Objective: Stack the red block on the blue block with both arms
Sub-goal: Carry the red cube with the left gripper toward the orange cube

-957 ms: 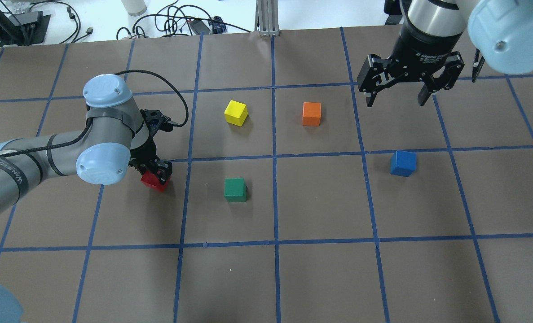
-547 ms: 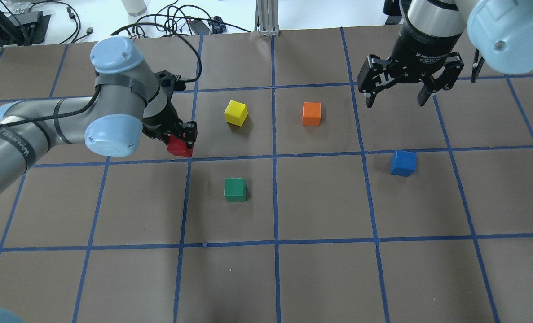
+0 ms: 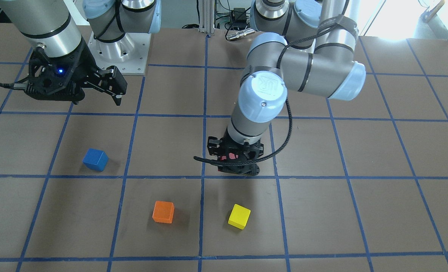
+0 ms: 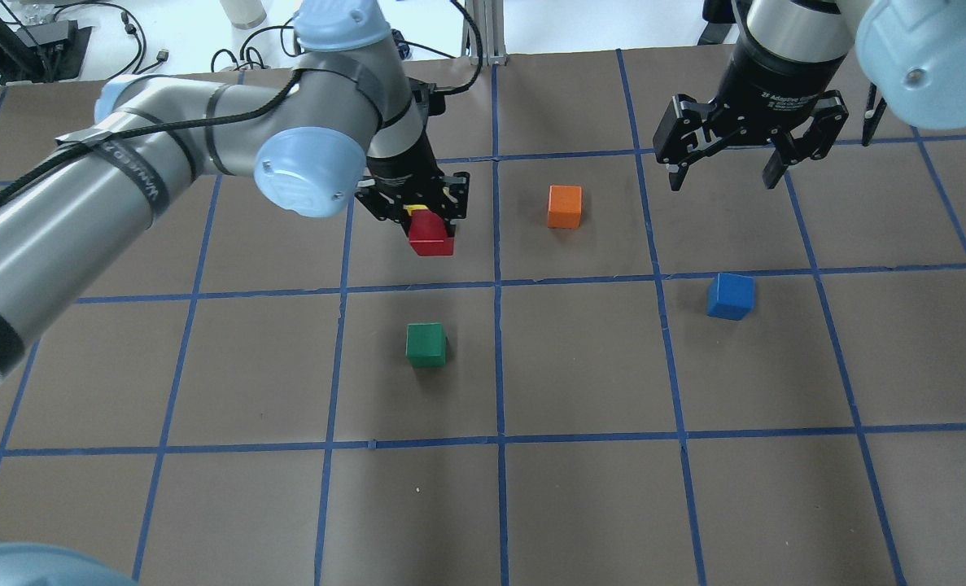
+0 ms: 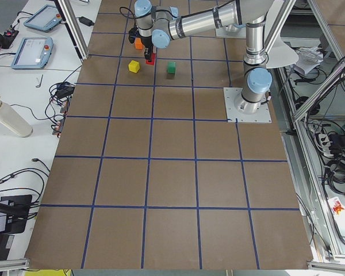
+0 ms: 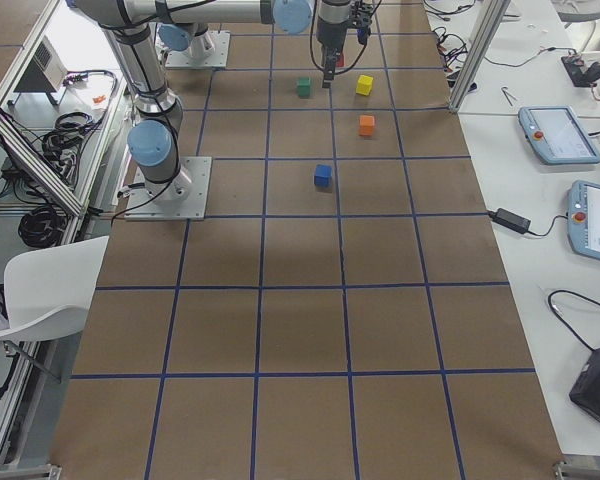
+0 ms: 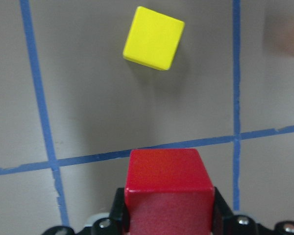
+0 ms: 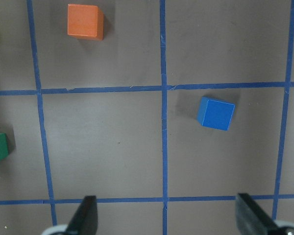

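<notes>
red block (image 4: pixel 431 238) sat clamped between the fingers of the left gripper (image 4: pixel 427 218), lifted off the brown counter (image 4: pixel 580 505) and well apart from the blue block (image 4: pixel 730 295), off to that block's left as the robot sees it. the blue block lay flat on the counter, touching nothing. the right gripper (image 4: pixel 721 181) hung high near the blue block, its 2 fingers spread wide and holding nothing. an orange block (image 4: pixel 565 206), a yellow block (image 7: pixel 153 37) and a green block (image 4: pixel 426 344) lay on that same left side of the blue block, the orange nearest it.
</notes>
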`<action>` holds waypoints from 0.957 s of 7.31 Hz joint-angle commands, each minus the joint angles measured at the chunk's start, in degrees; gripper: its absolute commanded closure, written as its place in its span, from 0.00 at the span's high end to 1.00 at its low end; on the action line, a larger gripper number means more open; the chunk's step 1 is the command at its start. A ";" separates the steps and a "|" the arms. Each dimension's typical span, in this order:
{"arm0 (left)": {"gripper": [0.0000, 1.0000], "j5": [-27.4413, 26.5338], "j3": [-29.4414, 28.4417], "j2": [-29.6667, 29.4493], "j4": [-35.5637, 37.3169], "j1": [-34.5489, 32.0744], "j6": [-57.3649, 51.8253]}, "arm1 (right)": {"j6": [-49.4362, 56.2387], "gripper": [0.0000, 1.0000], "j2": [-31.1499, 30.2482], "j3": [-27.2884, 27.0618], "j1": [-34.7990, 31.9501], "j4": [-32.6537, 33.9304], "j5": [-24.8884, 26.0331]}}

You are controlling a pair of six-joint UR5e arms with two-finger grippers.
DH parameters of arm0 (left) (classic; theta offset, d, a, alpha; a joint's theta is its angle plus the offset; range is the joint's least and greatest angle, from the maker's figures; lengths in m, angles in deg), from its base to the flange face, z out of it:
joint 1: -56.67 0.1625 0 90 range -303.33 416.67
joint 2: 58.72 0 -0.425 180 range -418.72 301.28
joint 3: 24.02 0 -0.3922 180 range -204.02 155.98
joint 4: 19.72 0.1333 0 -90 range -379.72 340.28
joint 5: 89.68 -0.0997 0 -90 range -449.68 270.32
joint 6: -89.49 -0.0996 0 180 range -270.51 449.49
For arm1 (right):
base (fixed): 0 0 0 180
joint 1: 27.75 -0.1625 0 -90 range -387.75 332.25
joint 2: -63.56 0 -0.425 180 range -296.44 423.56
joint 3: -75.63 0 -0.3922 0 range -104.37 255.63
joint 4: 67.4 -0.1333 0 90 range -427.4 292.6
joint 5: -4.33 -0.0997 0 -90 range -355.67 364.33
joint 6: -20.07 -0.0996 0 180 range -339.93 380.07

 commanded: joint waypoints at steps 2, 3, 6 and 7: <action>0.11 0.88 -3.03 -6.45 1.59 -8.28 9.74 | -0.02 1.00 -0.03 -0.20 0.22 -0.21 0.01; 0.13 1.50 -3.47 -7.95 1.86 -10.47 11.41 | -0.02 1.00 -0.03 -0.11 0.22 -0.21 0.01; 0.39 1.41 -3.65 -11.56 3.27 -11.55 15.73 | -0.02 1.00 -0.03 -0.20 0.22 -0.21 0.01; 0.89 1.07 -3.57 -11.91 3.45 -11.63 15.74 | -0.02 1.00 -0.03 -0.11 0.22 -0.13 0.01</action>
